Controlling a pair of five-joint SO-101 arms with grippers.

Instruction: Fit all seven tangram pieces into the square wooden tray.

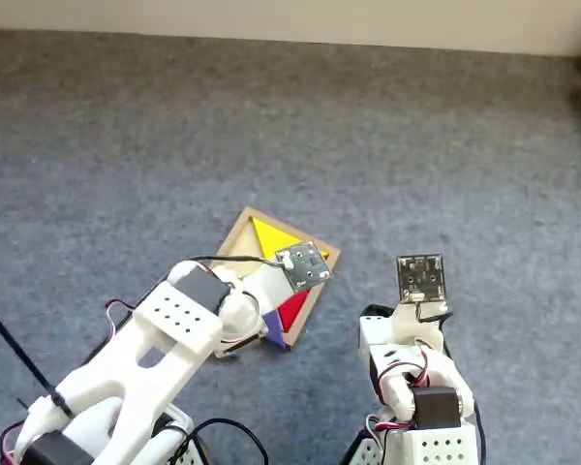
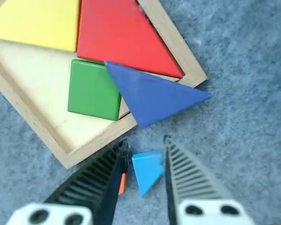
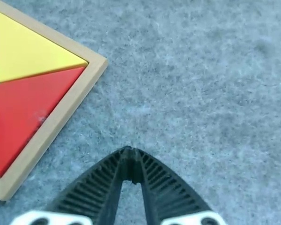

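The square wooden tray (image 2: 189,70) (image 1: 240,225) holds a yellow triangle (image 2: 37,21), a red triangle (image 2: 122,35) and a green square (image 2: 93,89). A dark blue triangle (image 2: 154,96) lies tilted across the tray's near rim, partly on the green square. My left gripper (image 2: 145,145) sits just outside that rim, its fingers open on both sides of a small light blue triangle (image 2: 147,168). My right gripper (image 3: 131,152) is shut on nothing, low over bare carpet to the right of the tray (image 3: 91,75).
Grey carpet (image 1: 416,145) covers the table all around. The left arm (image 1: 179,320) leans over the tray's lower corner, and the right arm (image 1: 416,378) stands apart to the right. A pale strip runs along the far edge.
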